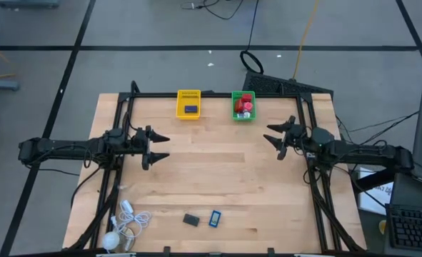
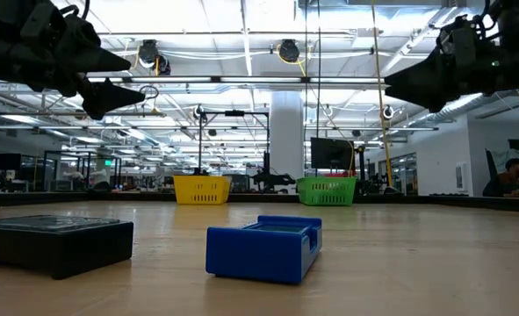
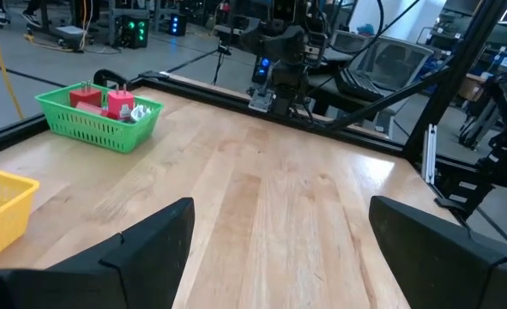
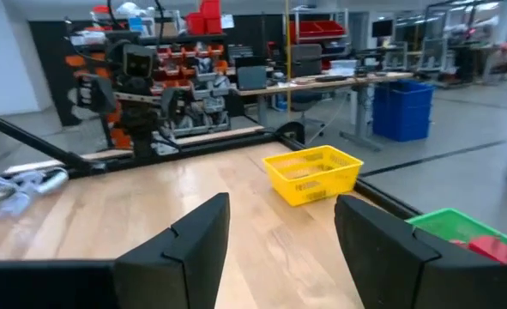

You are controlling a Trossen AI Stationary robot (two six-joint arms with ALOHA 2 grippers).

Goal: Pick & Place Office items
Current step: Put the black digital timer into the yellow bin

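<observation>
Two small office items lie near the table's near edge: a black block (image 1: 191, 220) (image 2: 53, 243) and a blue block (image 1: 215, 218) (image 2: 264, 247), side by side and apart. A dark piece (image 1: 191, 110) sits in the yellow basket (image 1: 188, 103); red pieces (image 1: 245, 102) (image 3: 107, 100) fill the green basket (image 1: 243, 106) (image 3: 99, 120). My left gripper (image 1: 163, 146) (image 3: 274, 249) hovers open above the table's left side, far from the blocks. My right gripper (image 1: 273, 134) (image 4: 280, 232) hovers open above the right side.
A white coiled cable with a round white ball (image 1: 121, 227) lies at the near left corner. Both baskets stand at the far edge (image 2: 198, 188) (image 2: 327, 190). A black frame runs along the table's sides. Bare wood (image 1: 218, 168) spreads between the arms.
</observation>
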